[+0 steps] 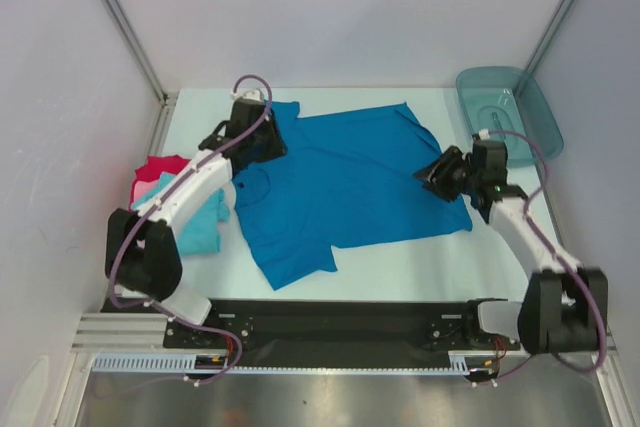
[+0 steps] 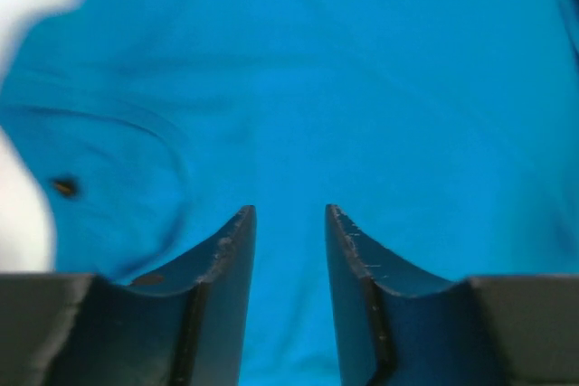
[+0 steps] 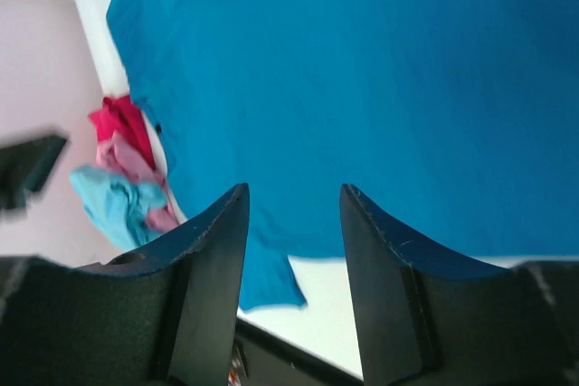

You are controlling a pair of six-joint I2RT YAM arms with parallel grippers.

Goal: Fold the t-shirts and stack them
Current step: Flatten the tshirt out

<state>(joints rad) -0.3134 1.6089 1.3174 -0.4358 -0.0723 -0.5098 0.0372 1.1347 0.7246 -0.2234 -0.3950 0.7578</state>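
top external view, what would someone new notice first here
A medium blue t-shirt spread flat over the middle of the table dominates the scene. The left end effector sits over its far left corner and the right end effector over its right edge, both open with nothing in them. A crumpled heap of red and turquoise shirts lies at the left edge, and a teal translucent tray sits in the far right corner.

A pale table (image 1: 420,267) stands inside plain white walls (image 1: 340,7) with grey metal corner posts (image 1: 118,17), evenly lit.
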